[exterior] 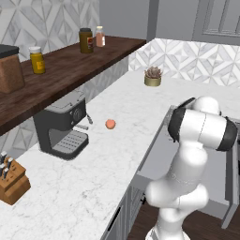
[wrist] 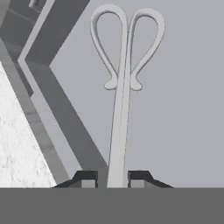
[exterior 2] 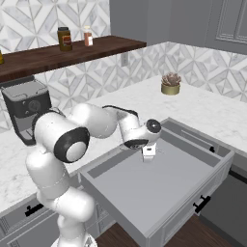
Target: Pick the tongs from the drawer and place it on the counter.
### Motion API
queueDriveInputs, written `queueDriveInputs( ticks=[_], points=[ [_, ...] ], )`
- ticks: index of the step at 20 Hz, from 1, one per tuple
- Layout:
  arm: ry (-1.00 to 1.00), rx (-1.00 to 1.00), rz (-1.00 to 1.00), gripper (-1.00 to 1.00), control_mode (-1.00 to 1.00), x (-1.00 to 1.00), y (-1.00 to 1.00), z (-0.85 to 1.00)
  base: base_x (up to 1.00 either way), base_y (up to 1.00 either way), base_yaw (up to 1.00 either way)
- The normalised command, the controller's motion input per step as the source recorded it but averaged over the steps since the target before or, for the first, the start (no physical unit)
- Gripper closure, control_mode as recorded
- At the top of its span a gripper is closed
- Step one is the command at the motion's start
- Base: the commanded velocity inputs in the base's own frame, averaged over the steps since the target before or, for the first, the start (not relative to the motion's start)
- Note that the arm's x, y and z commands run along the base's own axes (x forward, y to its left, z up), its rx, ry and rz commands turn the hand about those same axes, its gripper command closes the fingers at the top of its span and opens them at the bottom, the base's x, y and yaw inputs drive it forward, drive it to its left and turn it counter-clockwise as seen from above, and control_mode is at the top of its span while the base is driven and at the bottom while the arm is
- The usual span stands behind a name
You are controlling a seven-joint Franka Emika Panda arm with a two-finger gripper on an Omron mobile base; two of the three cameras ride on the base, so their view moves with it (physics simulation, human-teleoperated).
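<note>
While the gripper (wrist: 113, 181) was down inside the drawer (exterior 2: 159, 193), the hand view showed the bit that mattered: the tongs (wrist: 123, 87) ran straight out from between the two dark fingertips (wrist: 87, 180), handle end at the tips, the two looped heads at the far end. So the long axis of the tongs lined up with the direction the hand camera was looking, and the fingers sat one on each side of the thin handle, across it rather than along it.

The fingers were spread a little, with a small gap visible on either side of the handle, so I'd call it straddling, not pinching yet. Whether the pads were low enough to actually catch the handle, I couldn't tell from that angle.

The tongs lay flat on the grey drawer floor, heads pointing up the hand view, to the right of the corner where two drawer walls met, with the white marble counter (wrist: 17, 144) just past the near wall. From the right base view the gripper (exterior 2: 149, 155) hung over the back part of the open drawer, close to the counter side.

My guess is the next move was just a squeeze on the handle and then a lift. Risk I'd flag: the handle is thin, and gripped at the end like that the tongs could swing or slip.
</note>
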Motion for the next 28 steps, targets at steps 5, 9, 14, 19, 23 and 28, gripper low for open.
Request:
queueDriveInputs(
  ticks=[5, 9, 14, 19, 23, 28],
  points=[
    [-0.13, -0.07, 0.01, 1.0, -1.0, 0.1, 0.97, 1.0, 0.0, 0.0, 0.0],
    [0.0, -0.23, 0.04, 1.0, -1.0, 0.38, 1.0, 0.48, 0.0, 0.0, 0.0],
    [0.08, -0.14, 0.04, 1.0, -1.0, 0.29, 0.82, 0.14, 0.0, 0.0, 0.0],
    [0.03, 0.0, 0.0, 1.0, -1.0, 0.11, 0.32, -0.21, 0.0, 0.0, 0.0],
    [0.06, 0.0, 0.02, 1.0, -1.0, 0.11, 0.32, -0.39, 0.0, 0.0, 0.0],
    [0.05, -0.03, 0.01, 1.0, -1.0, 0.27, 0.4, -0.52, 0.0, 0.0, 0.0]
  ],
)
